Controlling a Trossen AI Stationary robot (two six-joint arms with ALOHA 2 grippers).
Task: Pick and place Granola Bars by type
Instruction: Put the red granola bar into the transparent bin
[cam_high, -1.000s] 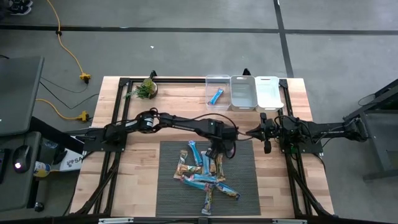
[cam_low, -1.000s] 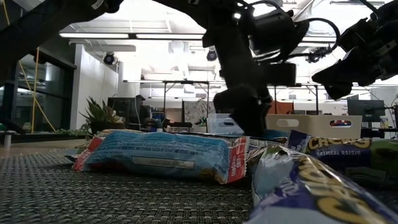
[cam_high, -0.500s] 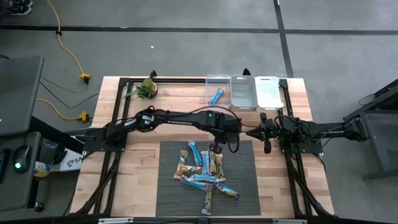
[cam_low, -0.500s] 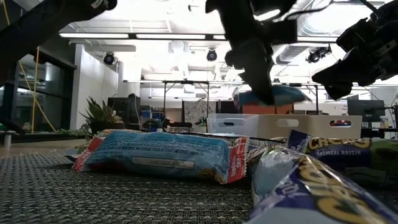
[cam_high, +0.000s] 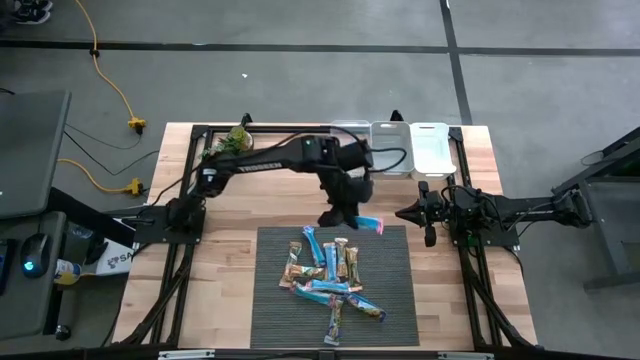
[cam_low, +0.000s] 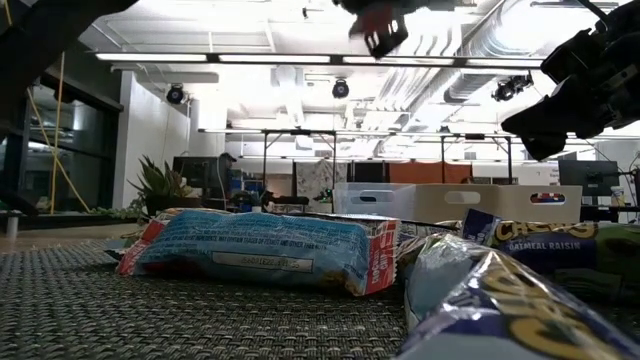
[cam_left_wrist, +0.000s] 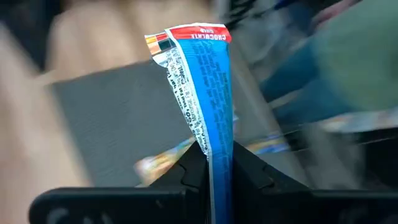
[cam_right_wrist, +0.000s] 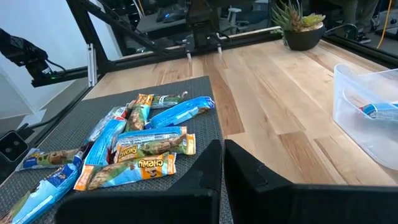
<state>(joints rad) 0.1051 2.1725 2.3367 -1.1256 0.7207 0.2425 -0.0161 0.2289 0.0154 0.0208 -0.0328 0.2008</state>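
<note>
The left gripper (cam_high: 345, 217) clamps one blue granola bar (cam_left_wrist: 208, 106), now lifted clear of the pile and carried toward the three clear bins (cam_high: 392, 148); one blue bar (cam_right_wrist: 376, 110) already lies in a bin. About ten bars (cam_high: 330, 275) lie on the grey mat (cam_high: 390, 300). The right gripper (cam_high: 403, 213), clenched empty, waits beside the mat on the wooden table (cam_high: 250, 200).

The left gripper (cam_high: 345, 217) hangs raised above the table's middle, fingers pinched tight (arm reaching far across); the right gripper (cam_high: 404, 213), closed, waits at the right.
</note>
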